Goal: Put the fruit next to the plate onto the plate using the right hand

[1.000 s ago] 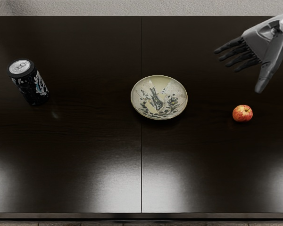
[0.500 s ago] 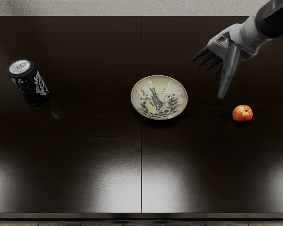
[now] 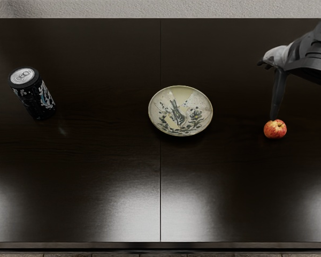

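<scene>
While the red apple [image 3: 275, 129] sits on the dark table [image 3: 96, 176], well right of the patterned plate [image 3: 180, 110], the right hand [image 3: 277, 64] hangs just at its far side, grip impossible to tell. A drink can [image 3: 33, 92] stands far left.

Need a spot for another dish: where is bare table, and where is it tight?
Bare: the wide stretch between the can and the plate, and the whole near half of the table. Tight: the picture's right side, where the right hand hangs just above the apple.
</scene>
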Robot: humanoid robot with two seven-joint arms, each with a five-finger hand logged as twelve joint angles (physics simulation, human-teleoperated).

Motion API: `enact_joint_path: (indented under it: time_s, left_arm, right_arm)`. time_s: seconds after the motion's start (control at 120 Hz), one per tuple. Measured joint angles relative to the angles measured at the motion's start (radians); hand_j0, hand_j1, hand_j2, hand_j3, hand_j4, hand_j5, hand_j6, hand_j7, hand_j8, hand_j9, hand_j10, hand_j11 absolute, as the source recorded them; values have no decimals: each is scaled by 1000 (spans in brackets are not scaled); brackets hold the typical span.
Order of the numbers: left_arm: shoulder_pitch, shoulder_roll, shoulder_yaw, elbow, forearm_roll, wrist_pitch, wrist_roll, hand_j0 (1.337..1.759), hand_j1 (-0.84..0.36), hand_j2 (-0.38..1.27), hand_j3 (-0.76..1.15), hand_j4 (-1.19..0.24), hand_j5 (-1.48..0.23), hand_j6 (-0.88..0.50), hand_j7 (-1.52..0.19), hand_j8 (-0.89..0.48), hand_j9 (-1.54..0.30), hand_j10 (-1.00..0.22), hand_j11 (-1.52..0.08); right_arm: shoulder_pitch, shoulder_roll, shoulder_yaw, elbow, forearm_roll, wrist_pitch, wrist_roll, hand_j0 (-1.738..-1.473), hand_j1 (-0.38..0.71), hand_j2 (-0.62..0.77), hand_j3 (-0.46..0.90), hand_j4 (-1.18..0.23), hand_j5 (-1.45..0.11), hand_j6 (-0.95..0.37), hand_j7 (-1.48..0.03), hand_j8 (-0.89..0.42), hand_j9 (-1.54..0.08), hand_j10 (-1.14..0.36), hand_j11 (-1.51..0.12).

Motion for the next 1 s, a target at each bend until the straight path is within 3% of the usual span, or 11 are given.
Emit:
enact_joint_path:
  time_s: [0.183, 0.592, 1.0]
  left_arm:
    - [0, 0, 0, 0, 0, 0, 0, 1658, 349, 0, 0, 0, 0, 0, 0, 0, 0, 0, 0]
    - [0, 0, 0, 0, 0, 0, 0, 1658, 349, 0, 0, 0, 0, 0, 0, 0, 0, 0, 0]
    - [0, 0, 0, 0, 0, 0, 0, 1658, 349, 0, 0, 0, 0, 0, 0, 0, 0, 0, 0]
  right_arm:
    - [-6, 108, -34, 9, -3, -107, 0, -1658, -321, -4, 0, -25, -31, -25, -31, -25, -31, -24, -31]
    - [-160, 120, -77, 2, -4, -248, 0, -1658, -316, -5, 0, -29, -36, -29, -36, -29, -36, -28, -36]
    - [-408, 74, 56, -192, -119, -294, 0, -1658, -271, -13, 0, -66, -85, -67, -85, -66, -85, -66, -85]
